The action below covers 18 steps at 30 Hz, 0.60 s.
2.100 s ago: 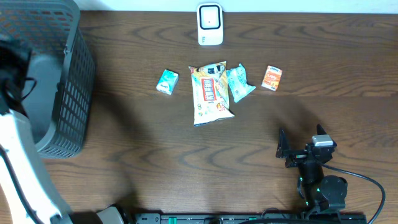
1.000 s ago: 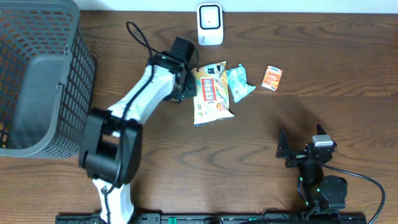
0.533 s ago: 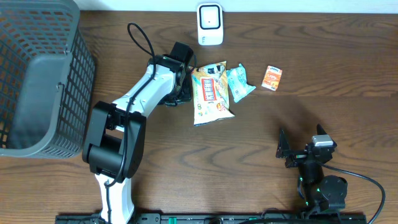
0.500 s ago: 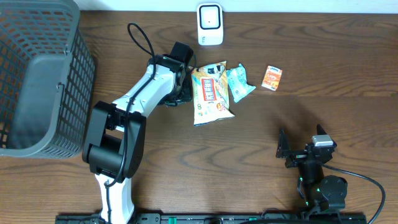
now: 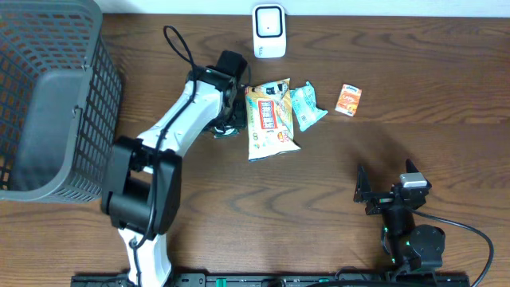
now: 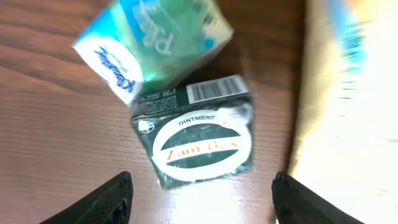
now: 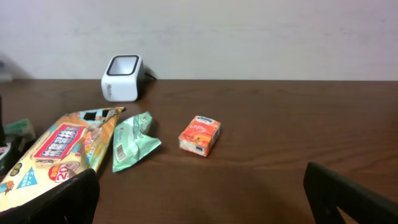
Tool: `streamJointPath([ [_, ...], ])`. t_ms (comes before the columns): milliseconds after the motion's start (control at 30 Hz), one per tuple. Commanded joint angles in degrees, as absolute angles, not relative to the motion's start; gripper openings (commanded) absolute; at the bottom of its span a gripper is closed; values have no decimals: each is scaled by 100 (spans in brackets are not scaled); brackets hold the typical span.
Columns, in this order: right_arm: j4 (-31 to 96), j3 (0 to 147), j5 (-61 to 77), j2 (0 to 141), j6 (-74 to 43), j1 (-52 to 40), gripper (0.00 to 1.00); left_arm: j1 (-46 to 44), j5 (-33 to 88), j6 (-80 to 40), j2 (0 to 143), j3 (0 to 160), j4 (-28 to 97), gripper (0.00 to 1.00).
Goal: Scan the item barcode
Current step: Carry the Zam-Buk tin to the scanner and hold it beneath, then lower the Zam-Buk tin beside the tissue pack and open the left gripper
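1. Left gripper [image 6: 202, 178] — released and holding nothing. Its dark fingertips [image 6: 118, 193] stand either side of the near end of the ointment box [image 6: 196, 140], with wood showing between each tip and the box.
2. Ointment box: small, dark green, lying flat on the table [image 5: 319, 183]. The white oval label faces up and "OINTMENT" is legible. The barcode [image 6: 214, 91] sits on the far side panel, in plain sight of the left wrist camera.
3. Tissue pack [image 6: 155, 43]: teal and white, tilted, touching the far end of the box; its print is blurred.
4. Snack bag [image 5: 269, 119]: large, pale yellow, lying flat just to the right of the box.
5. Left arm [image 5: 183, 119]: white, stretched from the near table edge to the cluster. Seen from overhead, it covers the tissue pack and all but the near end of the box.
6. Wipes packet [image 5: 307, 105]: teal, crumpled, lying against the upper right edge of the snack bag.
7. Orange pack [image 5: 348, 100]: small, lying by itself to the right of the wipes packet.
8. Scanner [image 5: 269, 32]: white, upright at the far table edge, beyond the top of the snack bag.
9. Basket [image 5: 107, 104]: grey mesh, at the far left corner, well apart from the items.
10. Right gripper [image 7: 200, 173] — jaws spread wide and empty, over bare wood at the near right. It faces the items and is well apart from them.
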<state>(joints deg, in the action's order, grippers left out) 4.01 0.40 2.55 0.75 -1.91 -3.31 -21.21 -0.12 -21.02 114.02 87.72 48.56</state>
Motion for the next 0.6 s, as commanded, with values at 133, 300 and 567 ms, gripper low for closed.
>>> streamJointPath([
  [133,427,34,207,75,-231,-294,99,-2080,-513,-2038,11085,8938,4661,70],
  [300,427,34,207,75,-231,-294,99,-2023,-611,-2038,11321,8934,4248,65],
  [567,427,34,207,80,-231,-294,99,-1387,-742,-2464,11356,8923,4064,26],
])
